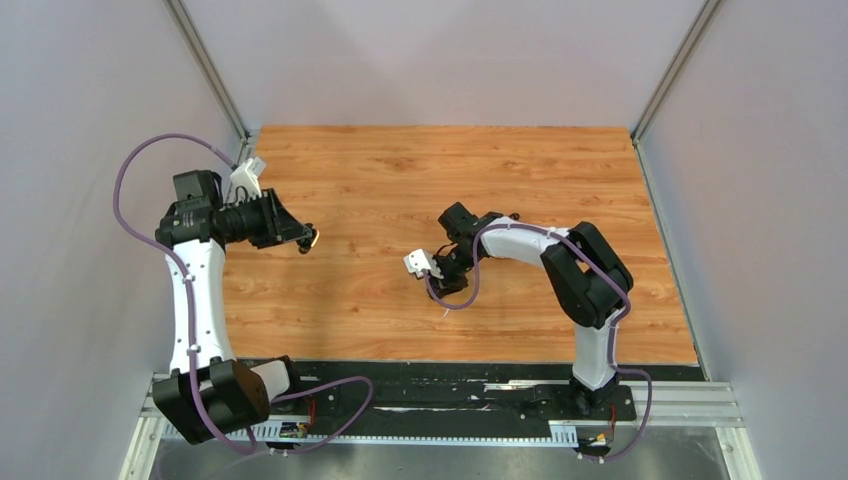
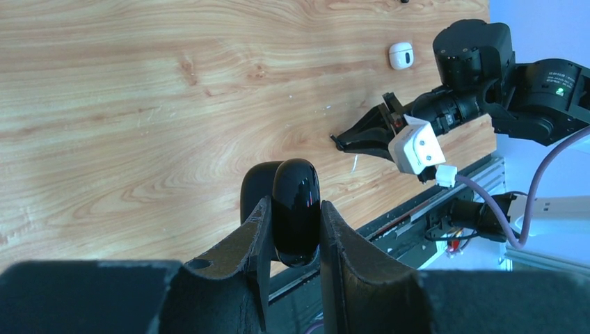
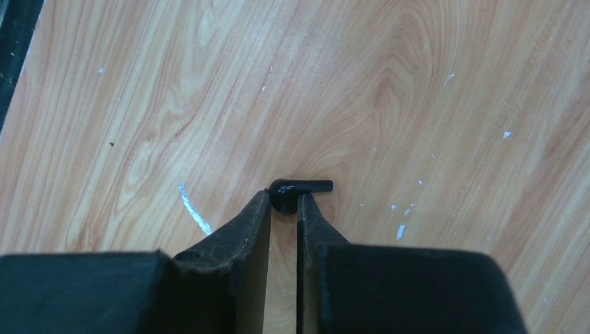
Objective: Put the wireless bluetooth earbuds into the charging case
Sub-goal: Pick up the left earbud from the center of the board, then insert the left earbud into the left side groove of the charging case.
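My left gripper (image 2: 294,203) is shut on a glossy black charging case (image 2: 298,184) and holds it in the air over the left of the table (image 1: 400,180); a second dark half shows behind the case. My right gripper (image 3: 284,198) points down at mid-table, its fingertips pressed on both sides of the round head of a black earbud (image 3: 300,188). The earbud lies on the wood with its stem pointing right. In the top view the right gripper (image 1: 445,287) hides the earbud. Another small black piece, likely the other earbud, shows beyond the right arm.
A small white rounded case (image 2: 401,56) lies on the wood beyond the right arm (image 2: 480,76). White scuff marks (image 3: 193,209) dot the tabletop. Grey walls close the left, right and far sides; a black rail (image 1: 440,385) runs along the near edge.
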`<action>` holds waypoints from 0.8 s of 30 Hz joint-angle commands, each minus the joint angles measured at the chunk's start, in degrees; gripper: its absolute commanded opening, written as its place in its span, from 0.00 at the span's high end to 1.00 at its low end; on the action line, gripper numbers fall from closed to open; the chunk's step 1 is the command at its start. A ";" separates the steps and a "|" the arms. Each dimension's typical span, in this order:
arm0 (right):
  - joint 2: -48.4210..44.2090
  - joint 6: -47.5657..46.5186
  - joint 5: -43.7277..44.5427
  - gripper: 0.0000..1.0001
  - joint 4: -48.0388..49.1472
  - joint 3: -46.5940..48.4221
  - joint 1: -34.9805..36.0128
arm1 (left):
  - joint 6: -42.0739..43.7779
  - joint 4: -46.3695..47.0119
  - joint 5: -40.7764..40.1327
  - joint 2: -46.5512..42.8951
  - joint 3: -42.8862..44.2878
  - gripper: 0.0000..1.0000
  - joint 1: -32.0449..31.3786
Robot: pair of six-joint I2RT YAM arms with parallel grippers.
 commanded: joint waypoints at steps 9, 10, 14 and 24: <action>-6.71 28.61 -18.14 1.00 -26.24 17.06 -4.14 | 5.78 13.43 2.66 1.54 -4.86 1.00 -11.68; -6.57 30.68 -20.18 1.00 -28.40 18.71 -4.33 | 4.74 15.38 3.32 2.47 -6.16 1.00 -13.84; -6.37 38.15 -26.68 1.00 -32.39 22.99 -4.53 | -0.13 31.55 2.83 4.41 -10.42 1.00 -21.17; -7.07 72.51 -33.53 1.00 -10.89 23.85 -4.55 | -20.81 53.36 -0.58 7.61 -15.76 1.00 -30.98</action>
